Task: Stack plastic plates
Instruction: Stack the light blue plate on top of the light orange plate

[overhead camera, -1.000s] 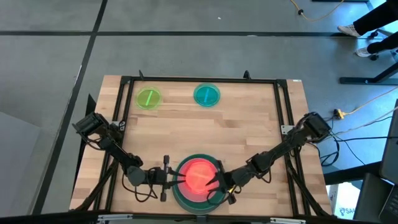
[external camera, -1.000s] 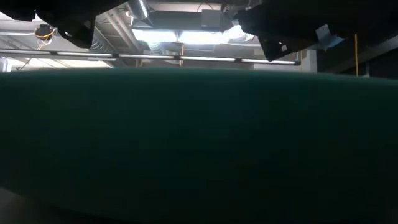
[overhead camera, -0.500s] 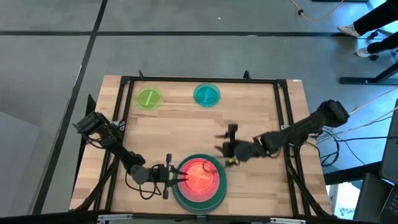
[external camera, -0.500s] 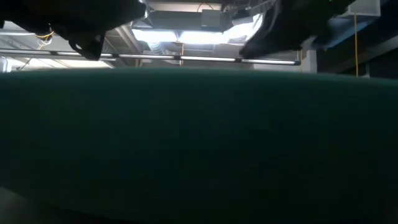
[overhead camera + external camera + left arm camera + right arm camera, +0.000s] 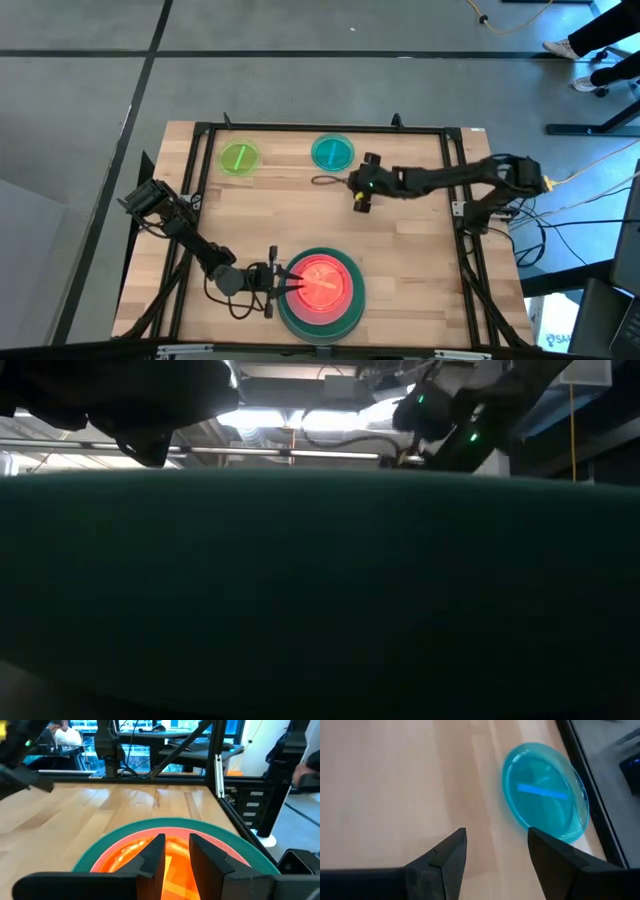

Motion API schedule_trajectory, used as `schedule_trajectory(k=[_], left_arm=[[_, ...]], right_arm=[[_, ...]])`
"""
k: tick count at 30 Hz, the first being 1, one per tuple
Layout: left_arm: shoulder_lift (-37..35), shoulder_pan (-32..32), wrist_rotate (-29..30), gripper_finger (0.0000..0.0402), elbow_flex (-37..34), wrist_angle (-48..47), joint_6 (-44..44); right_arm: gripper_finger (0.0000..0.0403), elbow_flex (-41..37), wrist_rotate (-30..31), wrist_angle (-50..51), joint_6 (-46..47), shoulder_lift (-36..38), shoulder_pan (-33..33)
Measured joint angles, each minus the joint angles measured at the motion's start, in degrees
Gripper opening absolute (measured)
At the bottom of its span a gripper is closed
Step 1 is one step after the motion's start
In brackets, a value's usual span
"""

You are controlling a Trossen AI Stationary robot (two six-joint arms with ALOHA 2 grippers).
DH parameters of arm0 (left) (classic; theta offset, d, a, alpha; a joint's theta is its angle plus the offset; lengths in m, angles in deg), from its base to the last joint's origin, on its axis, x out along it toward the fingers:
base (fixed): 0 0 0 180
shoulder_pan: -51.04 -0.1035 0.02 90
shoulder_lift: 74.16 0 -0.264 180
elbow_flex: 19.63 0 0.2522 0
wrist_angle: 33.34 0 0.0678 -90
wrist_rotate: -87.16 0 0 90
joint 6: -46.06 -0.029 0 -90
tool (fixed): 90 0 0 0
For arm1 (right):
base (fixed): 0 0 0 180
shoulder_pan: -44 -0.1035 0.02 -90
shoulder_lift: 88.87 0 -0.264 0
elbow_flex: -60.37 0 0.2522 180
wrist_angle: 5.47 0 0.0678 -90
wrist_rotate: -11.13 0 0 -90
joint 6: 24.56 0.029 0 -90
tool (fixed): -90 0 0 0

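The left gripper's (image 5: 171,851) fingers stand close together, a narrow gap between them, over the orange plate (image 5: 318,280) that tops the stack (image 5: 322,318) at the table's (image 5: 410,260) near edge — pink and dark green rims show beneath it. The right gripper (image 5: 495,840) hangs half open, empty, just beside the teal plate (image 5: 545,812) at the far edge. The lime green plate (image 5: 238,158) lies near it. No writing is legible.
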Motion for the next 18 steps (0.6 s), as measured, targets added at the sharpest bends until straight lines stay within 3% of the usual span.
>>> schedule_trajectory(k=[6, 18], left_arm=[[0.00, -0.24, -0.06, 0.0080, 0.26, -1.02, 0.66], [0.00, -0.48, -0.07, 0.0080, 0.28, -2.01, 1.31]], right_arm=[[0.0205, 0.29, -9.65, -7.52, -4.42, -6.45, 7.36], [0.0205, 6.19, -14.38, -8.24, -9.38, -16.55, 15.25]])
